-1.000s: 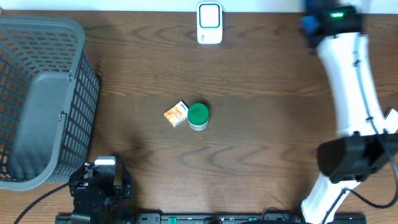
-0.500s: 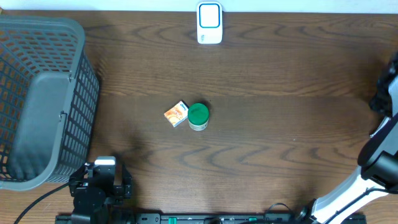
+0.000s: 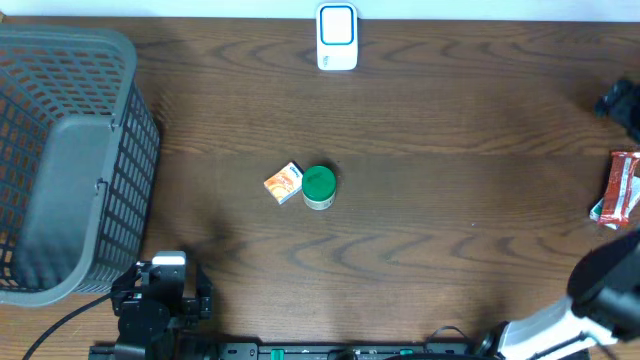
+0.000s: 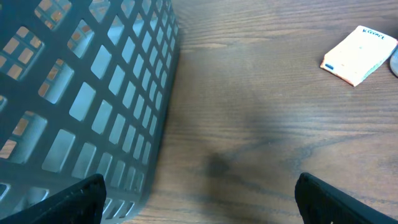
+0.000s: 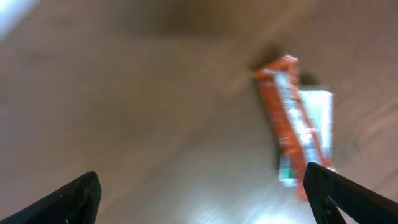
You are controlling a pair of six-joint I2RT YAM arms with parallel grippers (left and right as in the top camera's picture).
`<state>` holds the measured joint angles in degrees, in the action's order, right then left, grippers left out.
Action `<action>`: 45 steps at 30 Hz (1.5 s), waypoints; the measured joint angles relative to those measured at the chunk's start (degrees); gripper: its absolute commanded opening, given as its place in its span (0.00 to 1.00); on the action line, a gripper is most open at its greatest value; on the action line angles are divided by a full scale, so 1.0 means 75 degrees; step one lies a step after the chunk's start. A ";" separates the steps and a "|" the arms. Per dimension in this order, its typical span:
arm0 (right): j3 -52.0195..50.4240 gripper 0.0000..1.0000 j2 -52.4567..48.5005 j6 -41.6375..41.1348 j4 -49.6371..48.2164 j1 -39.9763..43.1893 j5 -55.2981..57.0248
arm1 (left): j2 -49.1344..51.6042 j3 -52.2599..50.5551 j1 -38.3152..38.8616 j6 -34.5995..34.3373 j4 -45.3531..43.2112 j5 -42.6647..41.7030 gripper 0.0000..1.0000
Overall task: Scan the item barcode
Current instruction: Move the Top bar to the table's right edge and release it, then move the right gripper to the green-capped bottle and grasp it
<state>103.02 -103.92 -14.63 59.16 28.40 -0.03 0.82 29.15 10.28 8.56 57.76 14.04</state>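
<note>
The red packet (image 3: 622, 186) is seen lying flat on the table (image 3: 450, 130) at its far right edge, well apart from the scanner (image 3: 337, 37) at the top centre. In the blurred right wrist view, it is found ahead of the right gripper (image 5: 208, 199), off toward the right-hand finger, and touched by neither finger. These jaws are spread wide and nothing is held. The left gripper (image 4: 199, 202) is likewise spread wide and empty, just beside the basket (image 4: 74, 93).

Black left arm (image 3: 160, 300), dark cable (image 3: 50, 325), white right arm (image 3: 540, 338) with black joint (image 3: 610, 285), black-fingered left gripper (image 4: 202, 202)
</note>
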 measured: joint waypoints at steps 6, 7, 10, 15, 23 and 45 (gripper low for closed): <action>0.0213 0.99 0.1212 -0.0804 0.0597 -0.2369 -0.0836 | -0.0003 0.0000 0.0000 -0.0003 -0.0003 -0.0003 0.95; 0.0201 0.99 0.1174 -0.0790 0.0580 -0.2955 -0.1026 | 0.0000 0.0000 0.0000 0.0000 0.0003 -0.0003 0.95; 0.0181 0.99 0.0833 -0.0428 0.0565 -0.4511 -0.1326 | 0.0000 0.0000 0.0000 0.0000 0.0000 0.0000 0.95; 0.0114 0.99 -0.0012 0.0315 0.0644 -0.6808 -0.1649 | 0.0000 0.0000 0.0000 0.0000 -0.0003 0.0000 0.95; 0.0102 0.99 -0.1198 0.0819 0.0731 -0.8486 -0.1679 | 0.0000 0.0000 0.0000 0.0000 -0.0003 -0.0003 0.95; 0.0090 0.99 -0.3013 0.1174 0.0822 -0.9078 -0.0475 | 0.0000 0.0000 0.0000 0.0000 0.0000 -0.0003 0.95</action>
<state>103.70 -126.52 -5.82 65.32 -39.68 -3.60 0.82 29.15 10.28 8.56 57.76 14.02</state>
